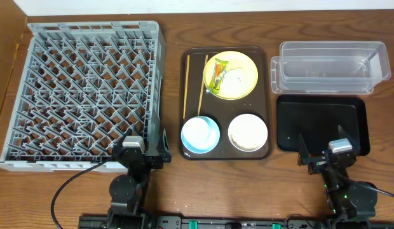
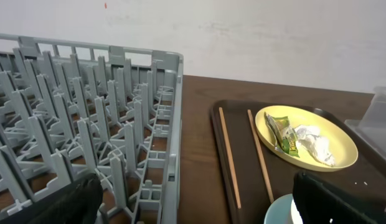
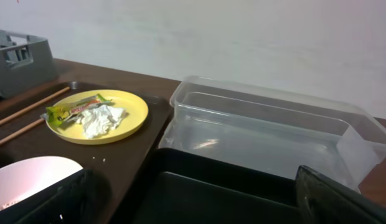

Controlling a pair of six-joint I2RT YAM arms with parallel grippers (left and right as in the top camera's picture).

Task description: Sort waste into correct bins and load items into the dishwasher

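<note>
The grey dish rack [image 1: 82,89] stands at the left. The yellow plate [image 1: 238,89] holds the green-yellow wrapper [image 1: 217,75] and the white tissue [image 1: 235,77]. Two chopsticks [image 1: 185,86] lie left of the plate. The light blue bowl [image 1: 200,134] and the white bowl [image 1: 248,131], which holds pale rice-like scraps, sit in front of it. The clear tub [image 1: 330,63] and the black tray [image 1: 321,124] are at the right. My left gripper [image 1: 143,151] [image 2: 199,205] is open and empty by the rack's near right corner. My right gripper [image 1: 323,151] [image 3: 199,199] is open and empty over the black tray's near edge.
The plate, bowls and chopsticks all rest on a dark brown serving tray [image 1: 225,149] between the rack and the bins. A white wall runs behind the table's far edge. Bare wood shows between the rack and the serving tray [image 2: 196,143].
</note>
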